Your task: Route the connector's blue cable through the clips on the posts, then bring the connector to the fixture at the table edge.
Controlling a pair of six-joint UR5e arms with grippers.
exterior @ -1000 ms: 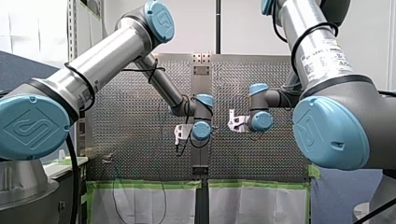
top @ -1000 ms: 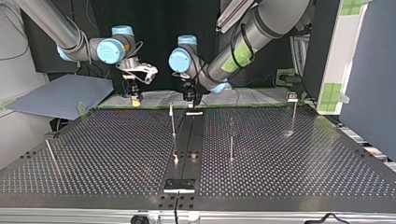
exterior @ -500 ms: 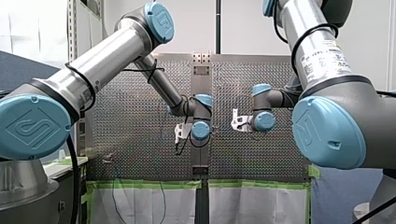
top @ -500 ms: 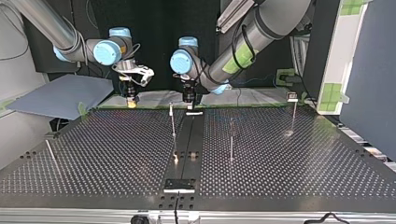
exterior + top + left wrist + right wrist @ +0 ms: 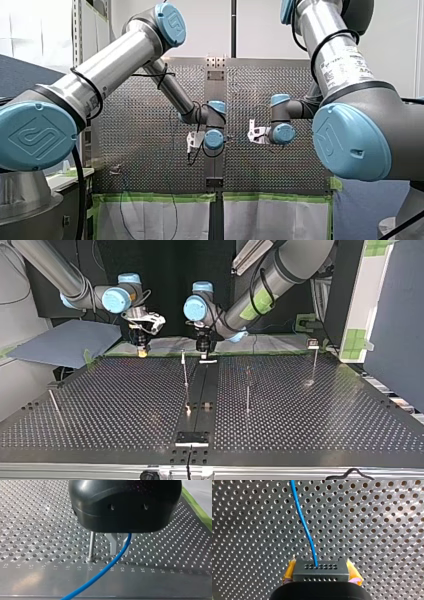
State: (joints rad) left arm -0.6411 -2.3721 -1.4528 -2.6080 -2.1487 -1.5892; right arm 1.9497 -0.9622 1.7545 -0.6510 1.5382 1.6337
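In the right wrist view my right gripper (image 5: 322, 573) is shut on a black connector, gripped between its yellow pads. The blue cable (image 5: 303, 522) leaves the connector and runs ahead over the perforated table. In the left wrist view my left gripper (image 5: 119, 552) has its metal fingers shut on the blue cable (image 5: 100, 573), just beside a thin metal post. The top view shows my right gripper (image 5: 143, 349) at the far left and my left gripper (image 5: 202, 347) near the far middle. The cable is too thin to make out there.
Thin posts stand on the perforated table (image 5: 325, 425): one near the middle (image 5: 185, 370), one right of it (image 5: 247, 390), one at the far right (image 5: 315, 362). A leaning rod (image 5: 52, 402) is at the left. A black fixture plate (image 5: 191, 438) sits at the near edge.
My right gripper has shifted slightly sideways with the connector, to the right and a little lower in the front view. My left arm has hardly moved.
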